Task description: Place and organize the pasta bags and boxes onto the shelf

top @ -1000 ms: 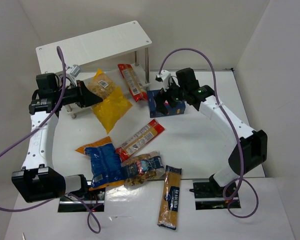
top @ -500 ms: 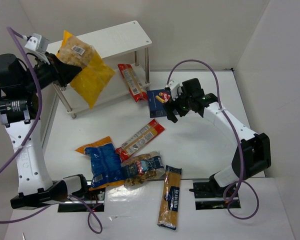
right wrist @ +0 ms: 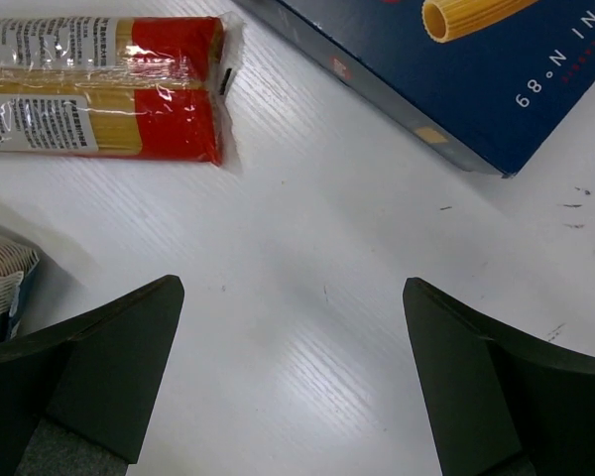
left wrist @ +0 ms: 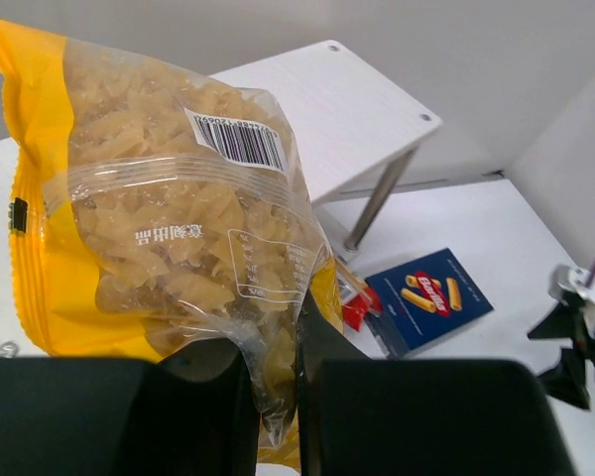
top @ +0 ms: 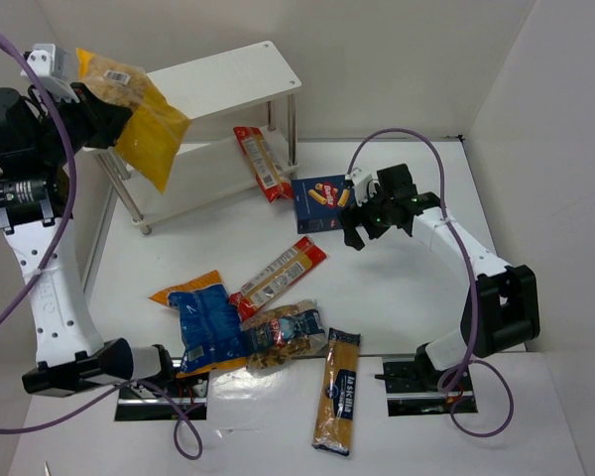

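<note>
The yellow bag (top: pixel 151 134) is off the tabletop and up in the air at the left end of the shelf (top: pixel 223 79), at about the height of its top board. The left fingers (left wrist: pixel 129 416) are pinched tight on a fold of its clear end, with the pasta and barcode hanging in front of the wrist camera. It rests on neither board, so this package counts as lifted, not placed.

Both boards look bare from overhead (nothing has been put away, as far as can be seen). One red packet (top: pixel 261 164) lies with its far end by the shelf's right-hand legs. Whether it touches the lower board I cannot tell, and I would judge it unsorted.

The dark blue box (top: pixel 322 196) lies flat on the tabletop (top: pixel 397 297) just right of that packet. The right fingers (right wrist: pixel 99 347) stand spread wide and hold nothing, hovering over bare tabletop just beside the box's near corner, with a second red packet (top: pixel 278 275) near on the other side.

Nearer the arm bases, the blue-orange bag (top: pixel 200 322), the clear bag (top: pixel 283 337) and a long blue-labelled packet (top: pixel 337 392) lie untouched, the first two overlapping.

By my reckoning the job is barely begun: one bag in hand, six packages left on the tabletop, and all the arranging on the boards to come.
</note>
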`<state>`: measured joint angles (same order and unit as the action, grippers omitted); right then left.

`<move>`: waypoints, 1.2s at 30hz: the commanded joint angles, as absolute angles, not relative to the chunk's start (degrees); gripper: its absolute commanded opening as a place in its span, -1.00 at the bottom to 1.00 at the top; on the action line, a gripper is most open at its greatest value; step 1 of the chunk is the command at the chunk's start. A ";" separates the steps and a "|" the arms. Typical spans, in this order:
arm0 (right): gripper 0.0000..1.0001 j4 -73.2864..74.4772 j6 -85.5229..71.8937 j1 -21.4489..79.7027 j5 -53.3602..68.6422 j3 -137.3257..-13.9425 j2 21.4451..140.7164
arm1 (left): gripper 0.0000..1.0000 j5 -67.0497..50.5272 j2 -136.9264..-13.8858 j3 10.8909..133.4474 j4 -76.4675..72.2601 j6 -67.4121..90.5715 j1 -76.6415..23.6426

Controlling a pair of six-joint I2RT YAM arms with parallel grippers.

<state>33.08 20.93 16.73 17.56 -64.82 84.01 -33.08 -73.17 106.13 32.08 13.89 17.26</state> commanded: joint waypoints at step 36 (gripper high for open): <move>1.00 29.71 22.76 8.96 28.21 -61.08 85.25 | -1.00 -21.01 -96.50 119.97 21.45 1.32 19.78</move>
